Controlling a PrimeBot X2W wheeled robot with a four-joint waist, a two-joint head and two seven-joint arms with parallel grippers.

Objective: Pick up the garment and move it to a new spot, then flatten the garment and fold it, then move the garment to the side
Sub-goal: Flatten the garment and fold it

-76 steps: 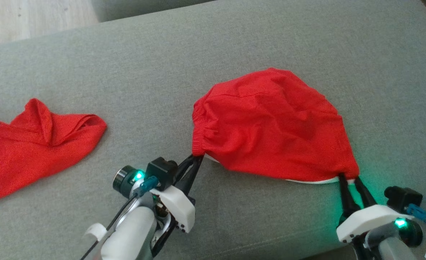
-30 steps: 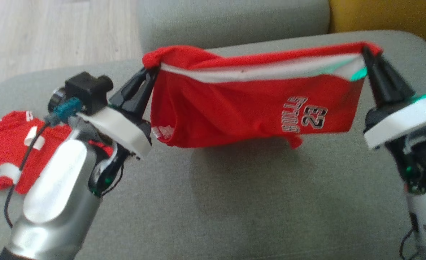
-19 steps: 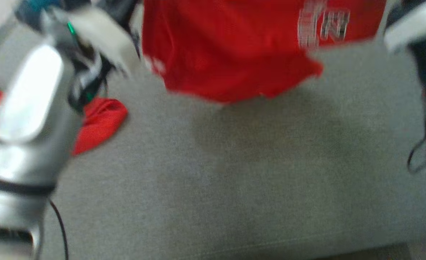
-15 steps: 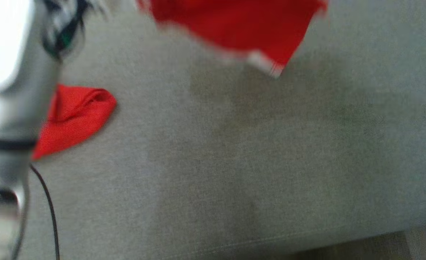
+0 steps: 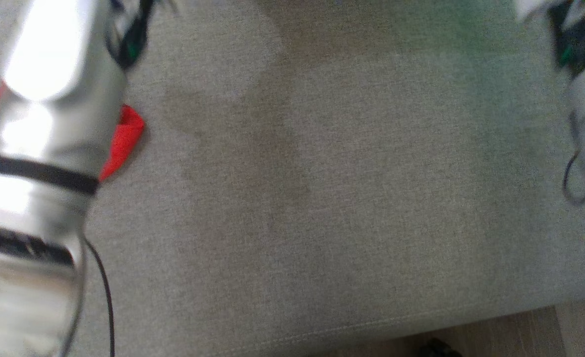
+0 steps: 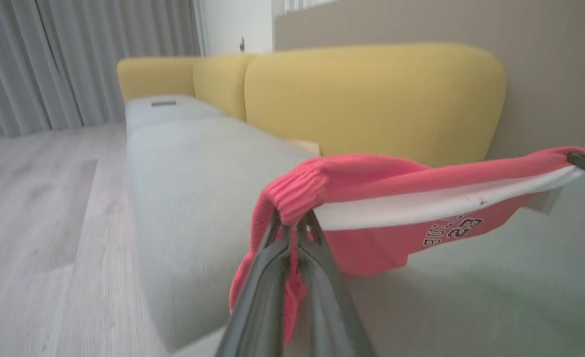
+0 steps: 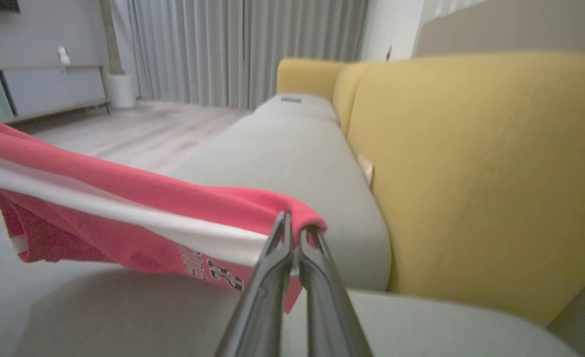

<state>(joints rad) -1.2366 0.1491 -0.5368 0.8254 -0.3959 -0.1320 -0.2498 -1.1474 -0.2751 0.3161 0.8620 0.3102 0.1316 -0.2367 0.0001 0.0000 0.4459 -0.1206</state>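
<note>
**Operator:** Start with the head view. What's below you?

**Me:** The grey seat cushion [image 5: 322, 198], bare across its middle. My left forearm [image 5: 44, 124] crosses the left side, blurred. A corner of another red cloth [image 5: 126, 136] lies on the cushion just behind it, at the far left. That one isn't what I'm carrying.

**Operator:** Left wrist view, then.

**Me:** My left end effector [image 6: 292, 224] has its fingers pressed together on the ribbed edge of the garment [image 6: 396, 198], which is red with a white band and "BULLS 23" lettering. The cloth runs taut away to the right. It hangs in the air above the cushion, with the yellow backrest [image 6: 372, 99] beyond it.

**Operator:** And the right wrist view?

**Me:** My right end effector [image 7: 295, 225] is pinching the garment's opposite corner, fingers closed over the fold. The body of the cloth sags below the stretched edge, clear of the cushion as far as I can tell.

**Operator:** So where does that leave the task?

**Me:** I'd say the pick-up is done and I'm mid-carry, with the garment held up between both arms. Setting it down at a new spot, flattening it, folding it and moving it aside are all left to do.
</note>
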